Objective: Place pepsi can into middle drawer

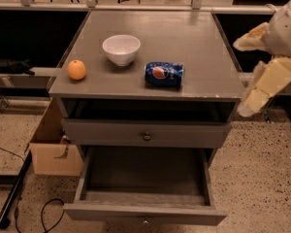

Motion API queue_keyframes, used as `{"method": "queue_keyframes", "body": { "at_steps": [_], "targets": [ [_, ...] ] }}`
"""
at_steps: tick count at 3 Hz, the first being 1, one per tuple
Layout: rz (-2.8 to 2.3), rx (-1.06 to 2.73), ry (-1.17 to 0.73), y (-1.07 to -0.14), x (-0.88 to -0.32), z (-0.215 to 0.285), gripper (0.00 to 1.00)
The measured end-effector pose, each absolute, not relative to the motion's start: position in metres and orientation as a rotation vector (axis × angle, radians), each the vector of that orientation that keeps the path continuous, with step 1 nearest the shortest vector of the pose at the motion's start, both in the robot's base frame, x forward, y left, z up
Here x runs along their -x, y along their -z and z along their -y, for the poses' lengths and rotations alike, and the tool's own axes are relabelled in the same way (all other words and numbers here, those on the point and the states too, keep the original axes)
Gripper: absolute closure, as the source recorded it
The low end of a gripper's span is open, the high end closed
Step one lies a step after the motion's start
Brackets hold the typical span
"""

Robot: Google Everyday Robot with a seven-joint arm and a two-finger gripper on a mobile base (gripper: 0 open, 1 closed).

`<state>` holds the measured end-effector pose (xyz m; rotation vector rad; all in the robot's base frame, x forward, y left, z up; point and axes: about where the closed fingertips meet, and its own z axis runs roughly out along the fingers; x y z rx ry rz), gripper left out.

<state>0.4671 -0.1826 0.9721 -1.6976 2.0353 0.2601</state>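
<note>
The pepsi can (164, 74) lies on its side on the grey surface (184, 33) of the cabinet, near the front edge and a little right of centre, its long axis running roughly left to right. It is a small blue aluminium can with a glossy, slightly mottled skin, and the round red-white-blue logo on its wall faces up and toward the camera, nearer the can's left end. Just behind it and to the left stands a white bowl (121, 49), upright and apart from the can; the bowl is clearly the larger of the two. Farther left, close to the surface's left edge, sits an orange fruit (76, 70), well apart from both. Below the surface there is a dark open slot, then a flat grey drawer front (106, 132) with a round metal knob (146, 136) at its centre, pushed in. Under that, the middle drawer (145, 213) is pulled out toward the camera: a wide grey box with tall side walls, a dark grey floor and a plain front panel. The tool (262, 84) hangs in the air off the right side of the cabinet, beyond the surface's right edge, at about the height of the surface and well apart from the can; it touches nothing, and it is fully open. A cardboard box (51, 152) stands on the speckled floor (262, 178) beside the cabinet's left side.
</note>
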Motion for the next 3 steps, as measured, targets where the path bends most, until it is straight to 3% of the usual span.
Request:
{"method": "queue_keyframes", "body": {
  "at_steps": [1,3],
  "targets": [
    [-1.953,1.651,-0.436,-0.9748,-0.4955,0.1515,0.0],
    [-1.956,1.596,-0.429,-0.9713,-0.4898,0.1561,0.0]
  ]
}}
